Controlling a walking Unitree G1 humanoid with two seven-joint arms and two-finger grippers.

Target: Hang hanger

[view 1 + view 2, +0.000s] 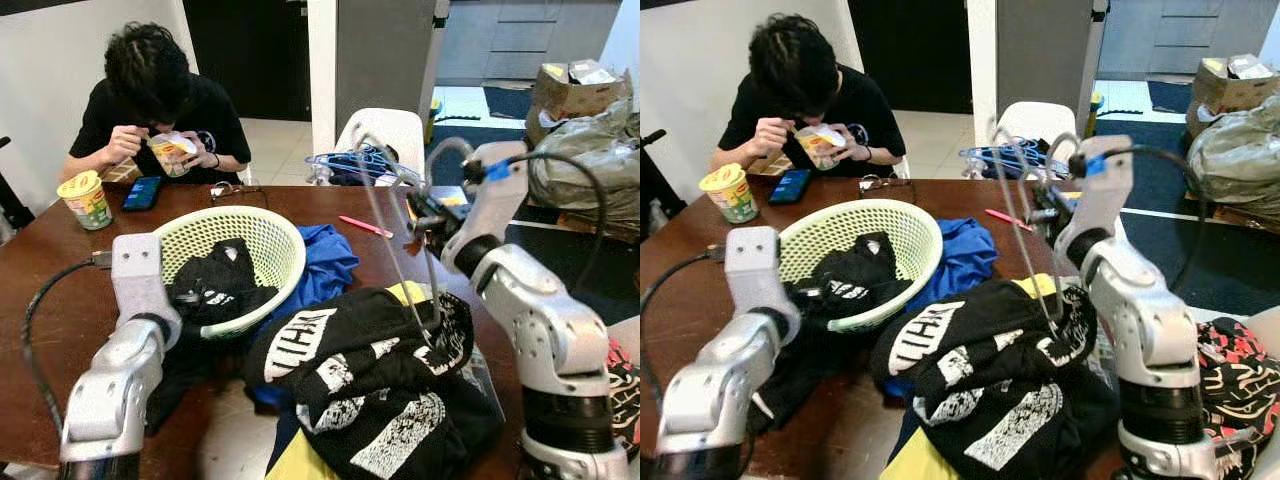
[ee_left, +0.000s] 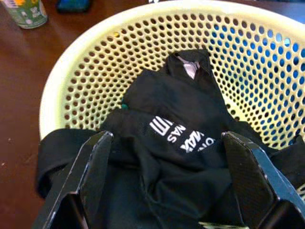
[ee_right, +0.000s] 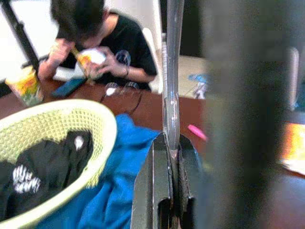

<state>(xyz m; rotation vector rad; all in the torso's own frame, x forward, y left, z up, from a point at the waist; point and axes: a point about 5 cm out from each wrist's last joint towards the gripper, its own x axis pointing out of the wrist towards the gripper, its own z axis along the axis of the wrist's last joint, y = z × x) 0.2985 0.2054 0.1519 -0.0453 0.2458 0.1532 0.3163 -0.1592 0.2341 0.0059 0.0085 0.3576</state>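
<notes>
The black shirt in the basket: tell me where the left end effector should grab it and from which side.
Grip the bunched fold by the white lettering on the black shirt, coming down from above over the basket's near rim. The left end effector is open astride that raised fold, and the garment spills over this rim.

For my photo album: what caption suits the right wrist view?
Right gripper, jaws shut on a clear hanger, above the blue cloth beside the laundry basket.
</notes>
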